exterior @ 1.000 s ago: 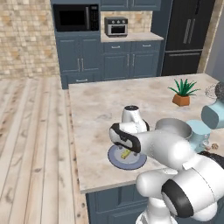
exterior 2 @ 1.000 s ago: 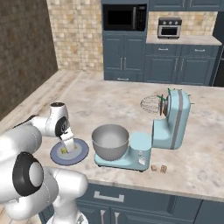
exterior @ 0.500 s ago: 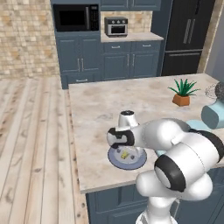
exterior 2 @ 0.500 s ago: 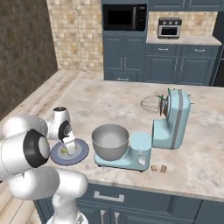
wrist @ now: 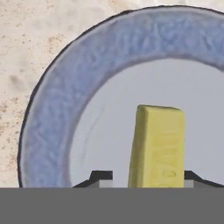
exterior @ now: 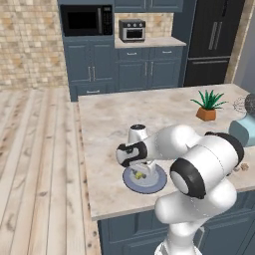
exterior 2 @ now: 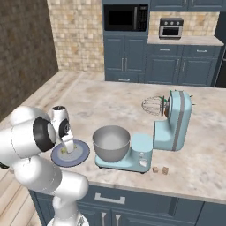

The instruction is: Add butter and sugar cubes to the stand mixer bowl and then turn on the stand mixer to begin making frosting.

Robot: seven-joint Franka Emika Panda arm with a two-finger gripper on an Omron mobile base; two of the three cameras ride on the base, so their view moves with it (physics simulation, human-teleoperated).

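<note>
The butter point(wrist: 157, 148), a yellow stick, lies on the blue-grey plate point(wrist: 57, 109) near the counter's front edge. My gripper point(wrist: 146, 177) reaches straight down onto it, the two fingertips closing in at either side of the stick's near end, but it is not yet shut on the butter, which still rests on the plate. From the right base, the gripper point(exterior 2: 67, 143) stands over the plate point(exterior 2: 78, 156), left of the grey stand mixer bowl point(exterior 2: 111, 142). The bowl sits on the light blue stand mixer point(exterior 2: 174, 123). Two sugar cubes point(exterior 2: 160, 170) lie in front of the mixer.
A potted plant point(exterior: 207, 107) stands at the back right of the island. The counter's front edge runs close below the plate point(exterior: 149, 185). Dark blue cabinets, a microwave and a toaster oven line the far wall.
The hand has dropped lower onto the plate and its fingers have closed in from wide open towards the sides of the butter.
</note>
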